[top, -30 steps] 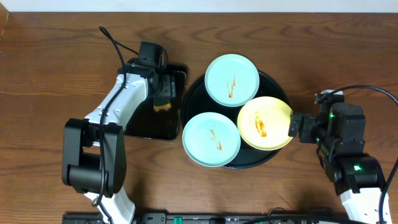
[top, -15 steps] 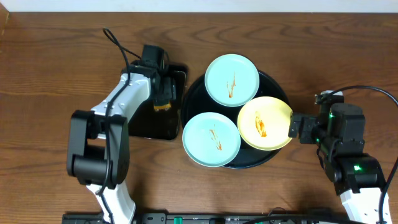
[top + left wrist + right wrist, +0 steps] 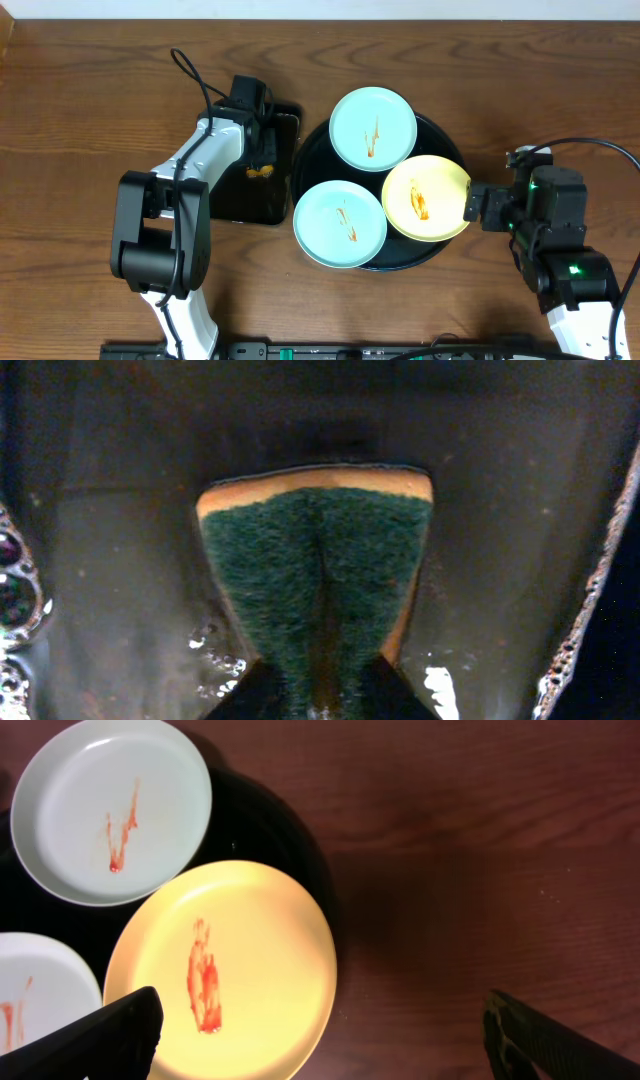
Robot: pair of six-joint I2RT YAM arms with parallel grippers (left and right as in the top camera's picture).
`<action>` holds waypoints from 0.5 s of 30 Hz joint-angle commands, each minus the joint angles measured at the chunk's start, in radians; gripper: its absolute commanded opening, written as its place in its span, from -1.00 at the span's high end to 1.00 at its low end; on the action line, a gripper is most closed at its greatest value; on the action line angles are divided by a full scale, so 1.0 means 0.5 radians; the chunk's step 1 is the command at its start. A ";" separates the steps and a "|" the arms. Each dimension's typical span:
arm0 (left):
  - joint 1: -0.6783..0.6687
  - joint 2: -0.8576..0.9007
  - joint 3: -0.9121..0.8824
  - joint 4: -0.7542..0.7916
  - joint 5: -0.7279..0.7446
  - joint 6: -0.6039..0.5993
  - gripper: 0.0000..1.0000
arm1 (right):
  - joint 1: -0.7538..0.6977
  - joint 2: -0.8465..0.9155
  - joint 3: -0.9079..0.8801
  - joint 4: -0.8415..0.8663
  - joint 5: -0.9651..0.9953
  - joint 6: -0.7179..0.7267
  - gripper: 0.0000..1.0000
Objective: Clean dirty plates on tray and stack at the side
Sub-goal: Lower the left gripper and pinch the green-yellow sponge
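Three smeared plates lie on the round black tray (image 3: 400, 262): a mint one (image 3: 373, 128) at the back, a second mint one (image 3: 340, 223) at the front left, and a yellow one (image 3: 426, 197) on the right. Left of the tray, my left gripper (image 3: 262, 160) reaches down into a small rectangular black tray. In the left wrist view this gripper (image 3: 315, 680) is shut on a green-and-yellow sponge (image 3: 318, 575), which creases down its middle. My right gripper (image 3: 322, 1020) stands open at the yellow plate's (image 3: 235, 970) right edge, one finger over the plate and one over the table.
The rectangular black tray (image 3: 235, 205) holds soapy water, with bubbles (image 3: 15, 600) along its edges. Bare wooden table (image 3: 480, 850) lies right of the round tray. Cables trail from both arms.
My left gripper's fingers have come together on the sponge in the rectangular tray, and the left arm has shifted slightly. The right arm and the plates have not moved.
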 commanded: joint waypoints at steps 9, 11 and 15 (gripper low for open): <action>0.005 -0.088 -0.001 -0.054 -0.112 0.021 0.85 | 0.008 0.004 0.041 -0.028 0.016 0.030 -0.98; 0.005 -0.156 -0.001 -0.053 -0.112 0.021 0.86 | 0.008 0.004 0.040 -0.035 0.046 0.031 -0.98; 0.005 -0.257 -0.001 -0.082 -0.111 0.021 0.87 | 0.008 0.040 0.040 -0.062 0.105 0.031 -0.98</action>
